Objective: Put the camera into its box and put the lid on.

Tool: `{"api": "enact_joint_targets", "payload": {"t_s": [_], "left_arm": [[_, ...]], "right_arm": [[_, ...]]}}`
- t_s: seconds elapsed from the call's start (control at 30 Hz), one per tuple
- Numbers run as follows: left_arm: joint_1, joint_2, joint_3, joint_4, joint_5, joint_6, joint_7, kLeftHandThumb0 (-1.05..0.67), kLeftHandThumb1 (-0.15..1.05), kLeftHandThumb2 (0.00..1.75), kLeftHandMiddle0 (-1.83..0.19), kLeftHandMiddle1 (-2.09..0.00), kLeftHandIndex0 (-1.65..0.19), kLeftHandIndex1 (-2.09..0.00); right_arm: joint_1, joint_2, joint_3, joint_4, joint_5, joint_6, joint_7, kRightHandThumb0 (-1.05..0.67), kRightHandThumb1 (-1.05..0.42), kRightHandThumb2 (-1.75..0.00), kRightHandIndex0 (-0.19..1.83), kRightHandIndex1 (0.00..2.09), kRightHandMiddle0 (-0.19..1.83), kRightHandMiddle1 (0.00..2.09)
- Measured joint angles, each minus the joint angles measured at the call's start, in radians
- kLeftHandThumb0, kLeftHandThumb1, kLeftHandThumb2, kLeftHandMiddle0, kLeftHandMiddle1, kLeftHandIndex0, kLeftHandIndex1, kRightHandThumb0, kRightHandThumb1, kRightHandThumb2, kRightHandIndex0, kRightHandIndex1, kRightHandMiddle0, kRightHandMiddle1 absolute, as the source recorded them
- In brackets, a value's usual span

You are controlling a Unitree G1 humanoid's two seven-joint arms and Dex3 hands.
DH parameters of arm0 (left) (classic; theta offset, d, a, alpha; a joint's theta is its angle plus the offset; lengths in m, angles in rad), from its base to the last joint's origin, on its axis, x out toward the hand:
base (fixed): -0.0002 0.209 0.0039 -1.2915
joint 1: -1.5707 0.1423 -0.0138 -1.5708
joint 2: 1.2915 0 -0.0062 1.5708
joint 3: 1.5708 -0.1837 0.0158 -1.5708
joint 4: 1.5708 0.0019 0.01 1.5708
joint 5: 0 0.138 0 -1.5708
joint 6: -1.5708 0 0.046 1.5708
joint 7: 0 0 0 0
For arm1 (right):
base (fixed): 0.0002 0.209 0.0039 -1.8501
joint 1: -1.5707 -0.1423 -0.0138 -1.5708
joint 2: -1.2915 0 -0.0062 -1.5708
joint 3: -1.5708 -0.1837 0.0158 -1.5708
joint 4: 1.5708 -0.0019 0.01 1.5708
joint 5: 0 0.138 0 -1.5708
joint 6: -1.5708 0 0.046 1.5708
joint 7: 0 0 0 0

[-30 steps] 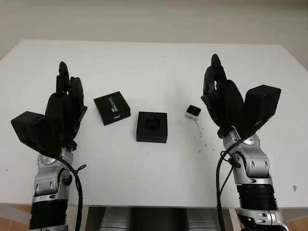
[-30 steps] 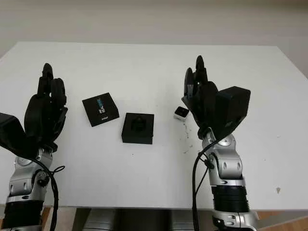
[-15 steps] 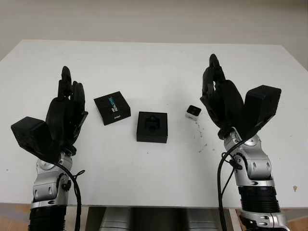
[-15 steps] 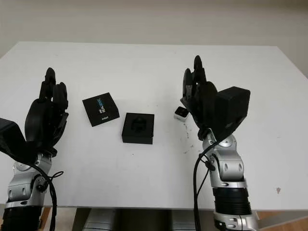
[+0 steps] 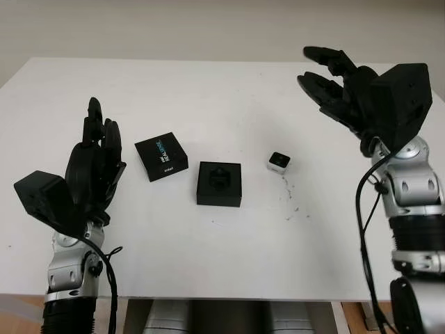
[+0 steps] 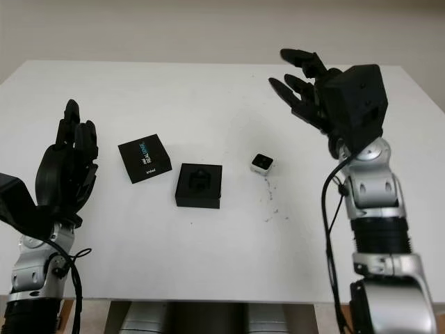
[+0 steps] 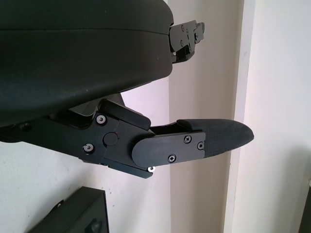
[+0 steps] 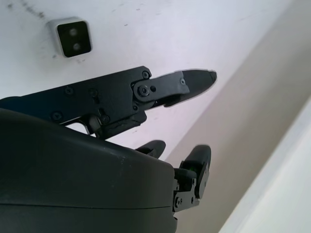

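Camera, box and lid laid out on the table; nothing packed yet.

Camera (image 5: 279, 161): small pale cube with glossy dark face, right of table centre; a hard pinch by rigid fingers may skid it or mis-seat it in the moulded recess. Box (image 5: 220, 184): matt black, square, at table centre. Lid (image 5: 162, 156): black, printed, flat, just left of the box. Table (image 5: 208, 90): smooth white. Right hand (image 5: 332, 78): open, empty, raised near the far right edge. Left hand (image 5: 94, 167): open, empty, near the left edge.

Small white camera (image 5: 279, 161) sitting lens-up, right of the open black box (image 5: 220, 184), which is lying mid-counter with its insert showing. Black lid (image 5: 162, 156) lying flat just left, printed side up.
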Motion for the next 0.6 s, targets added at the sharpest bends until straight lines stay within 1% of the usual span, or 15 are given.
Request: {"api": "enact_joint_targets", "payload": {"t_s": [0.07, 0.13, 0.17, 0.2, 0.23, 0.3, 0.33, 0.37, 0.4, 0.43, 0.47, 0.53, 0.57, 0.6], "left_arm": [[0.000, 0.000, 0.000, 0.000, 0.000, 0.002, 0.001, -0.81, 1.05, 0.51, 0.19, -0.03, 0.19, -0.01], [0.000, 0.000, 0.000, 0.000, 0.000, 0.004, 0.003, -0.81, 1.05, 0.51, 0.19, -0.04, 0.19, -0.01], [0.000, 0.000, 0.000, 0.000, 0.000, 0.006, 0.003, -0.81, 1.05, 0.50, 0.19, -0.04, 0.19, -0.02], [0.000, 0.000, 0.000, 0.000, 0.000, 0.007, 0.004, -0.81, 1.05, 0.50, 0.19, -0.04, 0.19, -0.02], [0.000, 0.000, 0.000, 0.000, 0.000, 0.008, 0.003, -0.81, 1.05, 0.50, 0.19, -0.04, 0.19, -0.01], [0.000, 0.000, 0.000, 0.000, -0.001, 0.013, 0.003, -0.80, 1.05, 0.49, 0.19, -0.04, 0.19, -0.01], [0.001, 0.000, 0.001, -0.001, -0.001, 0.015, 0.003, -0.80, 1.05, 0.49, 0.19, -0.03, 0.19, -0.01], [0.001, 0.000, 0.001, -0.001, -0.001, 0.016, 0.003, -0.80, 1.05, 0.49, 0.19, -0.03, 0.19, -0.01], [0.001, 0.000, 0.001, -0.003, -0.002, 0.018, 0.002, -0.80, 1.05, 0.49, 0.19, -0.03, 0.19, -0.01], [0.001, 0.000, 0.001, -0.004, -0.002, 0.019, 0.001, -0.80, 1.05, 0.49, 0.19, -0.03, 0.19, -0.01], [0.001, 0.000, 0.001, -0.007, -0.003, 0.020, 0.000, -0.80, 1.05, 0.49, 0.19, -0.03, 0.19, -0.01], [0.001, 0.001, 0.001, -0.009, -0.003, 0.022, -0.001, -0.80, 1.05, 0.49, 0.19, -0.04, 0.19, -0.01], [0.001, 0.001, 0.002, -0.010, -0.003, 0.025, -0.001, -0.80, 1.05, 0.49, 0.19, -0.04, 0.19, -0.02], [0.001, 0.001, 0.002, -0.010, -0.003, 0.028, -0.001, -0.80, 1.05, 0.49, 0.19, -0.04, 0.19, -0.02]], "right_arm": [[-0.026, -0.025, 0.033, 0.052, -0.034, -0.048, 0.033, -0.53, -0.95, -0.05, 0.16, 0.77, 0.14, 0.87], [-0.052, -0.049, 0.064, 0.127, -0.066, -0.155, 0.064, -0.54, -0.93, -0.05, 0.15, 0.90, 0.11, 0.97], [-0.065, -0.062, 0.081, 0.169, -0.084, -0.219, 0.077, -0.53, -0.92, -0.05, 0.15, 0.93, 0.11, 0.99], [-0.078, -0.071, 0.097, 0.208, -0.100, -0.276, 0.086, -0.53, -0.91, -0.05, 0.13, 0.99, 0.09, 1.05], [-0.090, -0.080, 0.112, 0.245, -0.117, -0.327, 0.095, -0.50, -0.88, -0.05, 0.08, 1.08, 0.07, 1.13], [-0.115, -0.092, 0.136, 0.313, -0.146, -0.412, 0.112, -0.45, -0.85, -0.05, -0.02, 1.20, 0.03, 1.23], [-0.126, -0.100, 0.150, 0.340, -0.163, -0.453, 0.118, -0.42, -0.84, -0.05, -0.04, 1.22, 0.02, 1.26], [-0.141, -0.111, 0.169, 0.371, -0.190, -0.502, 0.125, -0.38, -0.84, -0.05, -0.07, 1.20, 0.00, 1.23], [-0.157, -0.125, 0.192, 0.399, -0.222, -0.548, 0.131, -0.36, -0.84, -0.05, -0.08, 1.14, 0.00, 1.17], [-0.173, -0.141, 0.216, 0.425, -0.256, -0.587, 0.136, -0.34, -0.84, -0.05, -0.04, 1.03, 0.04, 1.03], [-0.186, -0.157, 0.237, 0.446, -0.288, -0.621, 0.139, -0.32, -0.83, -0.05, -0.01, 0.96, 0.07, 0.95], [-0.203, -0.185, 0.272, 0.471, -0.344, -0.678, 0.139, -0.27, -0.82, -0.05, 0.12, 0.68, 0.22, 0.63], [-0.210, -0.199, 0.291, 0.480, -0.377, -0.708, 0.137, -0.25, -0.81, -0.05, 0.22, 0.52, 0.33, 0.43], [-0.216, -0.208, 0.306, 0.487, -0.402, -0.730, 0.134, -0.25, -0.81, -0.05, 0.26, 0.46, 0.38, 0.34]]}}
